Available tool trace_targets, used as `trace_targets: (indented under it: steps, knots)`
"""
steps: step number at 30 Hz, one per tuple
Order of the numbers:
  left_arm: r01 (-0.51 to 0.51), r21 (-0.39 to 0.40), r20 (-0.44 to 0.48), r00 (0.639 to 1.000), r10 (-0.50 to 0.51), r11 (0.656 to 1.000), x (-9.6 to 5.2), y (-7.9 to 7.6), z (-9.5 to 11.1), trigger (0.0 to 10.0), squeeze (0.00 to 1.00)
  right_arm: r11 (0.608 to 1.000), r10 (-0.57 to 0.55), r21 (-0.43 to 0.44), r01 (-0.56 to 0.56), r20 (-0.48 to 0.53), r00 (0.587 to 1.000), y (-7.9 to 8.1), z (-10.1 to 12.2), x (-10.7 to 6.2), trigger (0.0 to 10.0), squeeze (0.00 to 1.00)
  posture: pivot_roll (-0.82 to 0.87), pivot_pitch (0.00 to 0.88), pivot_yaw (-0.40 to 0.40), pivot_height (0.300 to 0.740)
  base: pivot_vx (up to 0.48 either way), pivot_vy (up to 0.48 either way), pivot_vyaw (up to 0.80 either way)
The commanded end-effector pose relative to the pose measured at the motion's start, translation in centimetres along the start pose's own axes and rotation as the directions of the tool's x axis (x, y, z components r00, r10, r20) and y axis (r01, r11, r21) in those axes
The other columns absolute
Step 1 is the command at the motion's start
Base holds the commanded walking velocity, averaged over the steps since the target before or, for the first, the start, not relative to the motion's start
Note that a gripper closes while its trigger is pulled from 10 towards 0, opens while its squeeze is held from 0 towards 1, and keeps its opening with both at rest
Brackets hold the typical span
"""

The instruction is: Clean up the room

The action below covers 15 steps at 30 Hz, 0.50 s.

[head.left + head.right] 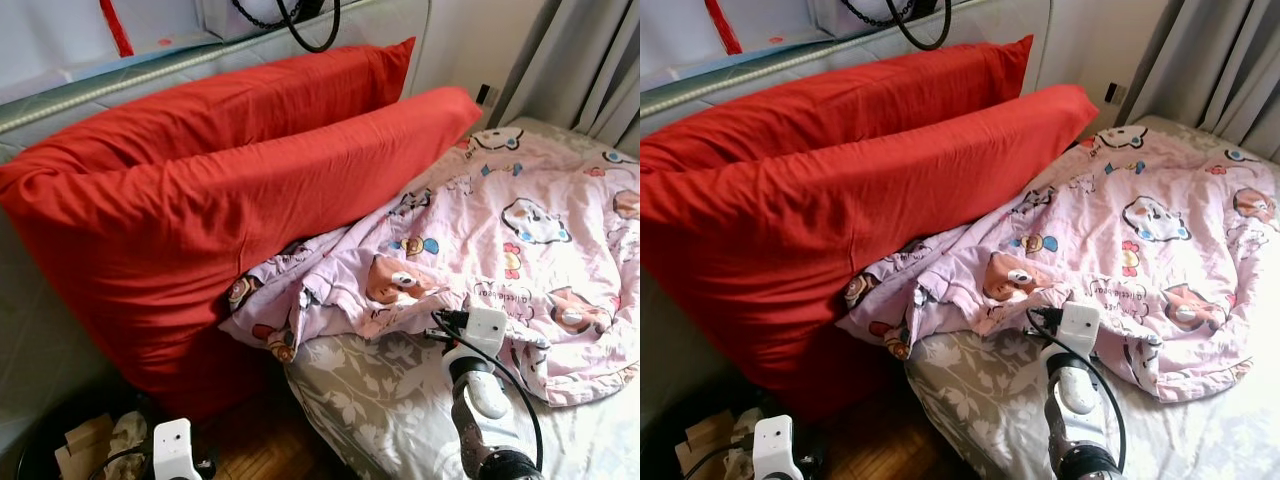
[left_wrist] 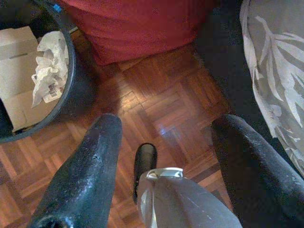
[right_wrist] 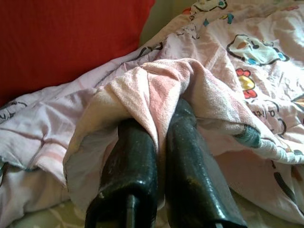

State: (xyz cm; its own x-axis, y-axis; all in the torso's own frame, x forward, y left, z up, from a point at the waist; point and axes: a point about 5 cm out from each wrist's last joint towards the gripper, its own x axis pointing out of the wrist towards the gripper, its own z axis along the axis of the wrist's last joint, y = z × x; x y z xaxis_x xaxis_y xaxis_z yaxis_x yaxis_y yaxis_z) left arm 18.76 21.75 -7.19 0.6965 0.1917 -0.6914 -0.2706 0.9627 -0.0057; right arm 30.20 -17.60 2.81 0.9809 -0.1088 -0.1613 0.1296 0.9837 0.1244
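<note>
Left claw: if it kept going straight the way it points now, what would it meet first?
Most likely the bare parquet floor: the open left claw points down at it, between the black bin and the bed's leaf-patterned sheet. Depth is uncertain.

The two red pillows (image 1: 230, 190) are of matt cloth with fine creases. The pink blanket (image 1: 500, 260) is thin printed cloth outside, and its underside looks soft and fuzzy like towel. The bed sheet (image 1: 390, 410) is smooth grey cloth with a pale leaf pattern. The floor (image 2: 156, 109) is glossy wood parquet. The bin (image 2: 71, 80) looks black plastic and holds cardboard (image 2: 19, 61) and crumpled paper (image 2: 50, 64). The right gripper (image 3: 159, 142) has rough, slightly shiny black fingers.
</note>
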Motion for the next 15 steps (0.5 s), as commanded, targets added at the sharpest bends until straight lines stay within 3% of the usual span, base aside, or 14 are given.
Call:
trace_targets:
  steps: [1, 15]
  knots:
    - [-0.018, -0.003, -0.04, 0.999, 0.018, 1.0, -0.29, 0.44, -0.99, 10.0, 0.0, 1.0, -0.011, -0.001, 0.011, 0.027, 1.0, -0.09, 0.5, 0.14, 10.0, 0.0, 0.09, 0.211, -0.03, 0.74, 0.0, 0.0, 0.0]
    - [-0.014, 0.001, -0.043, 0.999, 0.014, 1.0, -0.35, 0.52, -1.14, 10.0, 0.0, 0.999, -0.045, 0.003, 0.045, 0.029, 0.999, -0.11, 0.49, 0.15, 10.0, 0.0, 0.08, 0.22, -0.023, 0.74, 0.0, 0.0, 0.0]
